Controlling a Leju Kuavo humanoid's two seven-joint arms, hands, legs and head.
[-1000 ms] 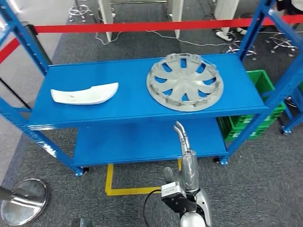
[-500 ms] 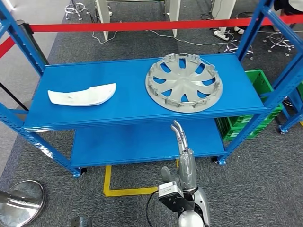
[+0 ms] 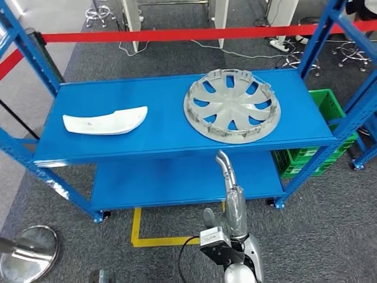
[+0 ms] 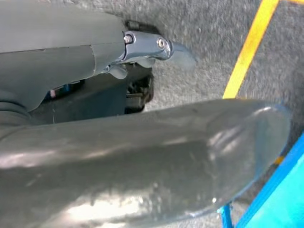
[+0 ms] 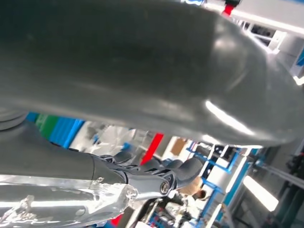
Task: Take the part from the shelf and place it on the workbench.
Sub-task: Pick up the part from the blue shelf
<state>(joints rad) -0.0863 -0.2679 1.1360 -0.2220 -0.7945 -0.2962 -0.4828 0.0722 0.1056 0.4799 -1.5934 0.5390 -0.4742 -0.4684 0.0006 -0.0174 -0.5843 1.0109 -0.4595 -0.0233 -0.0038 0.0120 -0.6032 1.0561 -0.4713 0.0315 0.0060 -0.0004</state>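
Note:
A white curved part lies on the left of the blue shelf's top board. A silver wheel cover lies flat on the right of the same board. My right hand is raised in front of the shelf's front edge, below the wheel cover, fingers stretched upward and holding nothing. In the right wrist view its thumb and dark fingers are spread with nothing between them. My left hand hangs over the grey floor near a yellow line, holding nothing.
The shelf has a bare lower board. A green crate stands under its right end. Red barrier tape runs behind the shelf. A round metal base sits on the floor at the lower left. Blue uprights flank the shelf.
The whole picture shifts slightly left and back right, so the camera moved. The parts lie where they were, and my right hand holds the same raised pose.

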